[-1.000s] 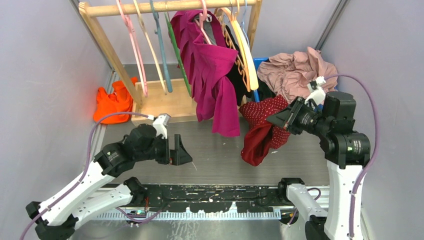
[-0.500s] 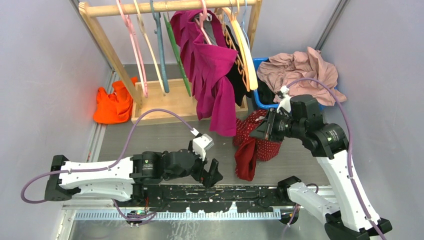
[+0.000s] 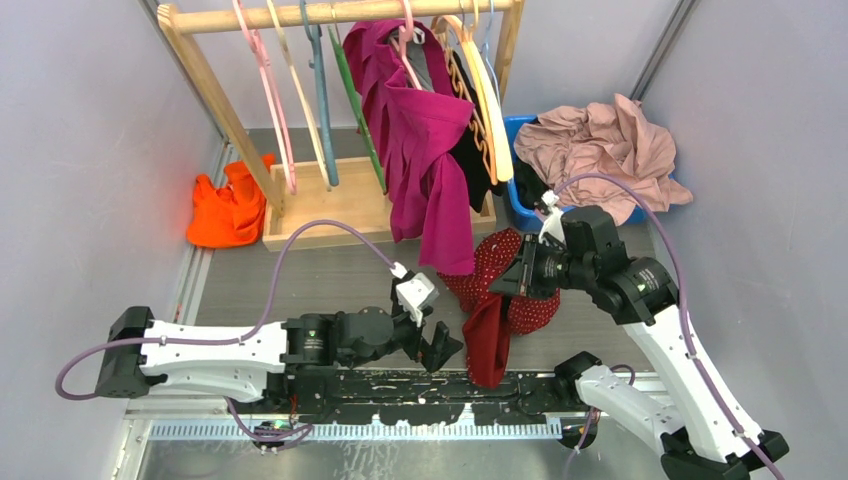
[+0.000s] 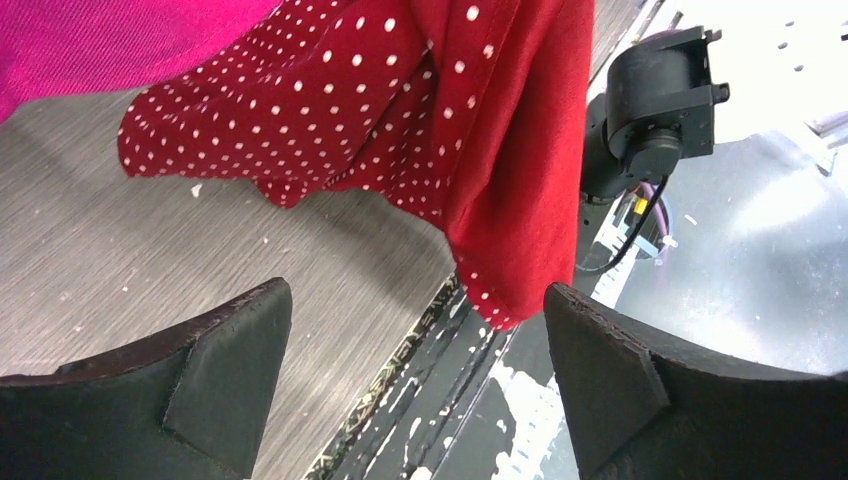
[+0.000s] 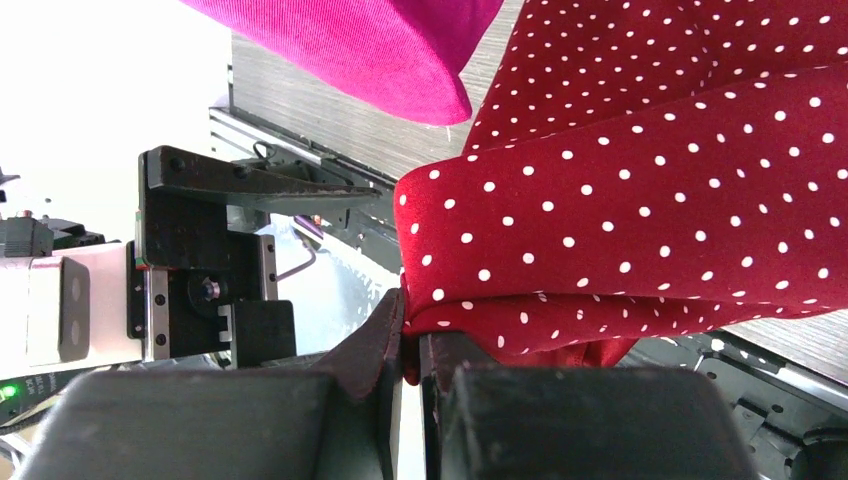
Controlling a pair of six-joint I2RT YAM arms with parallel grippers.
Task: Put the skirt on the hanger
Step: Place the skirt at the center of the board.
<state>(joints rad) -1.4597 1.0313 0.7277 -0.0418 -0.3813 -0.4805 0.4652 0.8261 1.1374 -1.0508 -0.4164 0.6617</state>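
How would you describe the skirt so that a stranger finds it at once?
Look in front of the wooden rack, near the hanging magenta garment. The skirt dangles there from the right gripper. It alone is dark red with small white dots.

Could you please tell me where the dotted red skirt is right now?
In the top view the skirt hangs centre-right from the right pincer, just below the hem of the magenta garment, with the open left pincer close to its left.
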